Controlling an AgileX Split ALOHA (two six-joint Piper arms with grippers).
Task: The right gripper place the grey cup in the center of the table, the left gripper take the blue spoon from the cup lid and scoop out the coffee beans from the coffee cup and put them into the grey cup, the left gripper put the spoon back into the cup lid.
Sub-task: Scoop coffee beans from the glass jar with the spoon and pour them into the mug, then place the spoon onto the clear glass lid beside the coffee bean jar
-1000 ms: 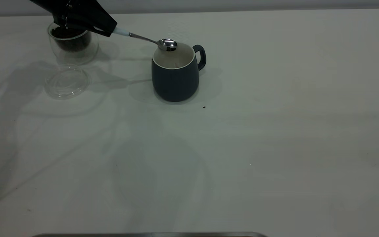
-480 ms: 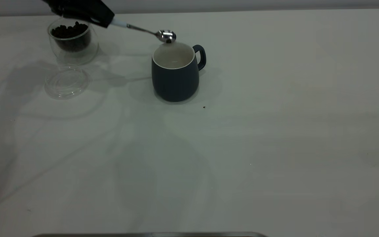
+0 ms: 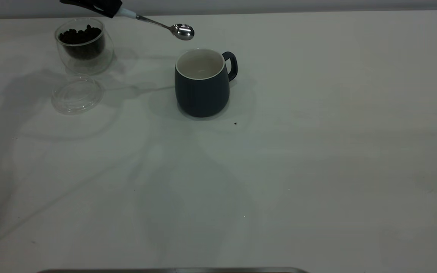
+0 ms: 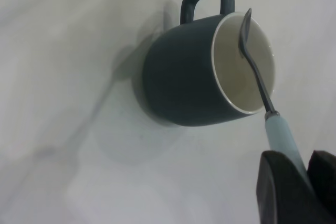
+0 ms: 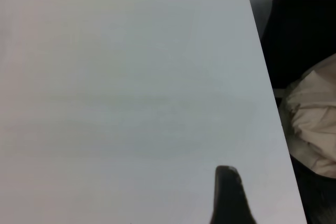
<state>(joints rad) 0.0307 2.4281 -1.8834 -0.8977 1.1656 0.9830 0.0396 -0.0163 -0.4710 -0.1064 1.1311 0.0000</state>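
Observation:
My left gripper is at the far left edge of the exterior view, above and behind the coffee cup, and it is shut on the pale handle of the blue spoon. The spoon's shiny bowl looks empty and hangs above and just left of the grey cup. That cup stands upright with its handle to the right. Coffee beans fill the glass cup. In front of it the cup lid lies flat and bare. In the left wrist view the spoon crosses the grey cup's rim from my left gripper.
A dark speck lies on the table just front-right of the grey cup. My right gripper hovers over bare tabletop near the table's edge. Beyond that edge are a dark object and a beige cloth.
The spoon has tipped over the grey cup, then lifted up and back toward the left. Its bowl now shows no bean. My left gripper has risen clear of the coffee cup.

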